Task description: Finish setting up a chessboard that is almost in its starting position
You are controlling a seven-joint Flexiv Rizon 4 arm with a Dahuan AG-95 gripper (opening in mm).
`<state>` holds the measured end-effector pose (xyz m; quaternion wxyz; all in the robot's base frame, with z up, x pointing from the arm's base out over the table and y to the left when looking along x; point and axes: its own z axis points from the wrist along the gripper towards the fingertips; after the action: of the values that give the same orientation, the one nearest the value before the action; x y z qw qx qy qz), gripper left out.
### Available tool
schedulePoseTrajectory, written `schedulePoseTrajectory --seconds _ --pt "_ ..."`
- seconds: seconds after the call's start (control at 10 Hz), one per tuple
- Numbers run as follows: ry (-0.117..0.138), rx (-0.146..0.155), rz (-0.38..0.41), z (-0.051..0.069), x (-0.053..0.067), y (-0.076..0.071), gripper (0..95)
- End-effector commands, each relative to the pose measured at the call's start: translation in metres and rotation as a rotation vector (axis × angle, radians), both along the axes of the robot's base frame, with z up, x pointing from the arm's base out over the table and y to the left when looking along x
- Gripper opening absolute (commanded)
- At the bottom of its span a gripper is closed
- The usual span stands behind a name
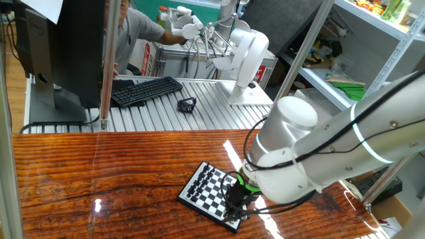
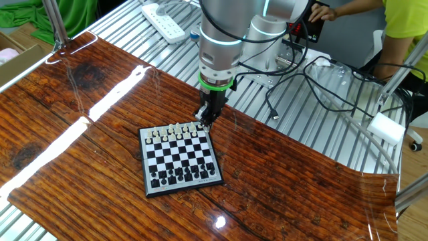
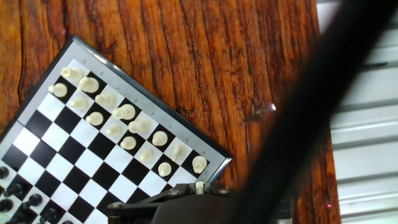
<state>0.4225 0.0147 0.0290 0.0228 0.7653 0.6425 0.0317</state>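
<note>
Our gripper (image 2: 206,120), fingers nearly together, possibly pinching a cream piece we cannot make out, points down at the board's (image 2: 179,156) cream-side corner on the table (image 2: 80,134). Risk, we judge: the fingers could topple neighbouring cream pieces (image 3: 127,127).

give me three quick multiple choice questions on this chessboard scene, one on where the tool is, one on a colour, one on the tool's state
1. Where is the tool?
A. at the board's cream-piece edge
B. over the keyboard
C. at the board's black-piece edge

2. What colour is the ring around the wrist?
A. red
B. green
C. blue

3. How do the tool's jaws stand?
A. wide open
B. shut
C. clamped on the board's rim

Answers:
1 A, it points down at the corner of the board by the cream pieces.
2 B, a green ring shows above the tool.
3 B, the fingers sit together with no wide gap.
</note>
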Motion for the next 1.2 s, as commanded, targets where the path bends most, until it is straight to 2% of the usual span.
schedulePoseTrajectory --seconds 0.1,0.6,1.2 --pt "0.008 -0.023 -0.015 0.0015 -0.0008 -0.0016 0.0" --pt "0.023 -0.048 -0.036 0.0006 0.0023 -0.0027 0.0" --pt "0.032 -0.042 -0.044 0.0003 0.0043 -0.0036 0.0"
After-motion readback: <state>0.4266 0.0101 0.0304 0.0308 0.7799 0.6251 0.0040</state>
